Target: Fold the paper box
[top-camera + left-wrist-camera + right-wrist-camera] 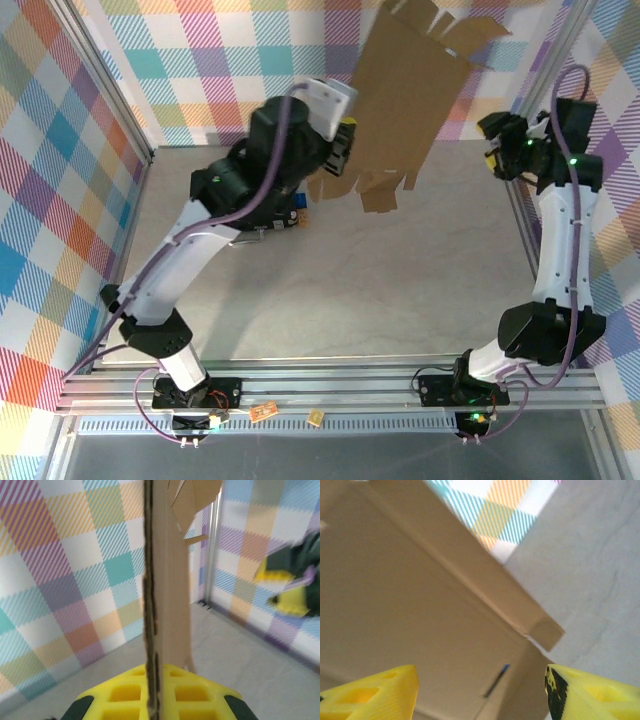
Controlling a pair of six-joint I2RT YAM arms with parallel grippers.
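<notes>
Cardboard paper box (pixel 405 100), top cut off, clenched in left claw (pixel 152 692); right claw (pixel 481 675) released.

The paper box (pixel 405 100), an unfolded brown cardboard sheet, hangs upright above the table.

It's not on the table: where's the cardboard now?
In the top view the cardboard hangs above the table at the back, pinched at its left edge by the left tool, the open right tool to its right.

This is a robot lab cell. Plaid walls (pixel 60 150) run from 9 to 3 o'clock, a metal rail (pixel 330 385) at 6.
</notes>
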